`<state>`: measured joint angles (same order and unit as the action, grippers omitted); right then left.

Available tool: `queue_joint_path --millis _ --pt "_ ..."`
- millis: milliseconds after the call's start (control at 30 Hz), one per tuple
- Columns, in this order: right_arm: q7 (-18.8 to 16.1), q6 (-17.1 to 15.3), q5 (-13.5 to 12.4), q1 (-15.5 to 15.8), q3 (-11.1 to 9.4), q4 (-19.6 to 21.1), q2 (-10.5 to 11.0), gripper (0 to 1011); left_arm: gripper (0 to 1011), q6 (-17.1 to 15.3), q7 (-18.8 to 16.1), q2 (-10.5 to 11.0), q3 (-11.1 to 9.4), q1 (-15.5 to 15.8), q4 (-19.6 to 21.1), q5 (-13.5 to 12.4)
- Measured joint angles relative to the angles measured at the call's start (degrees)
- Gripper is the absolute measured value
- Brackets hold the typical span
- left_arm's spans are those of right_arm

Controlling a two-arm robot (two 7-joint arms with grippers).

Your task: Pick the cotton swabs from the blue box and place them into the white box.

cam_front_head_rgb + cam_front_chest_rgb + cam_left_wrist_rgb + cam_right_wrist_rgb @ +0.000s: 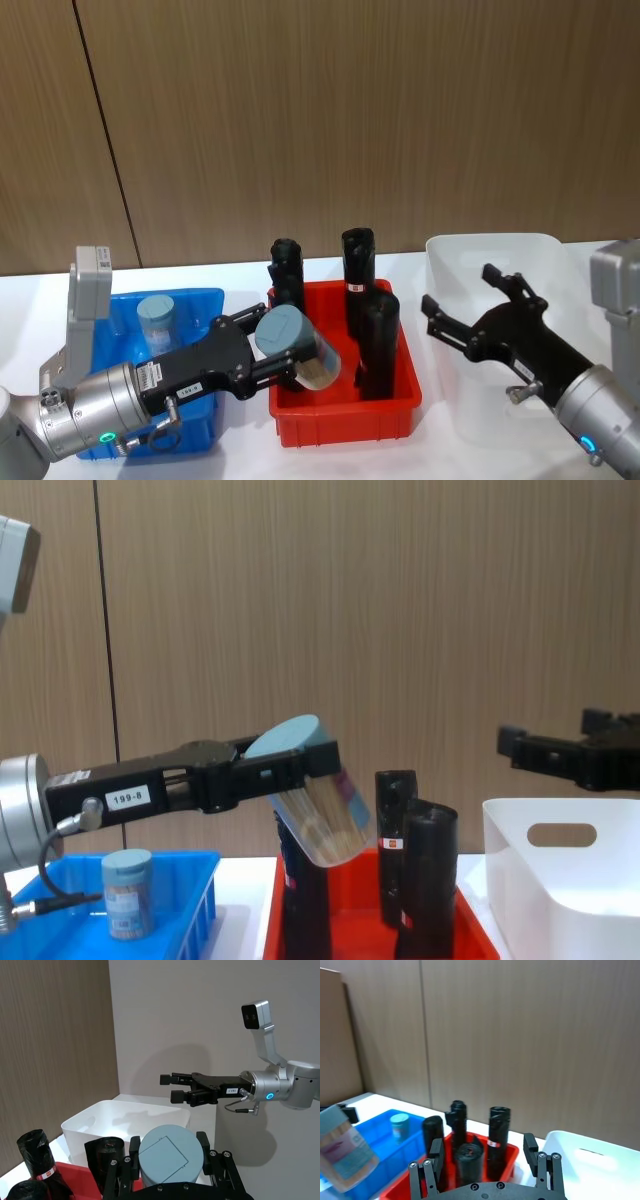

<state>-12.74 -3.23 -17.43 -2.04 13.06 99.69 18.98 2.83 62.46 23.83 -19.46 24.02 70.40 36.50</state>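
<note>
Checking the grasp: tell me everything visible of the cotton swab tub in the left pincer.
The cotton swab tub is a small clear plastic cylinder with a flat pale-blue lid, packed with tan sticks, a small label on its side. It is tilted, lid leaning toward the robot's left, clamped near the lid by the left pincer. It hangs above the left part of the red crate, touching nothing else.
</note>
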Motion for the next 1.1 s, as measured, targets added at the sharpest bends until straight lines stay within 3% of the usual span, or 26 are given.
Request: queue_joint_path --millis 633,867,1100 --pt "-17.05 -6.16 -2.09 -4.74 -0.31 -2.08 1.73 1002 677 0.01 0.10 0.00 0.00 0.01 -0.05 0.09" --pt "-24.12 -10.33 -2.32 -7.21 -0.31 -3.26 2.49 1002 677 0.00 0.10 0.00 0.00 0.00 -0.04 0.08" --pt "-28.99 -13.72 -2.61 -9.26 -0.10 -4.50 2.80 1002 677 0.00 0.10 0.00 0.00 0.01 -0.04 0.08"
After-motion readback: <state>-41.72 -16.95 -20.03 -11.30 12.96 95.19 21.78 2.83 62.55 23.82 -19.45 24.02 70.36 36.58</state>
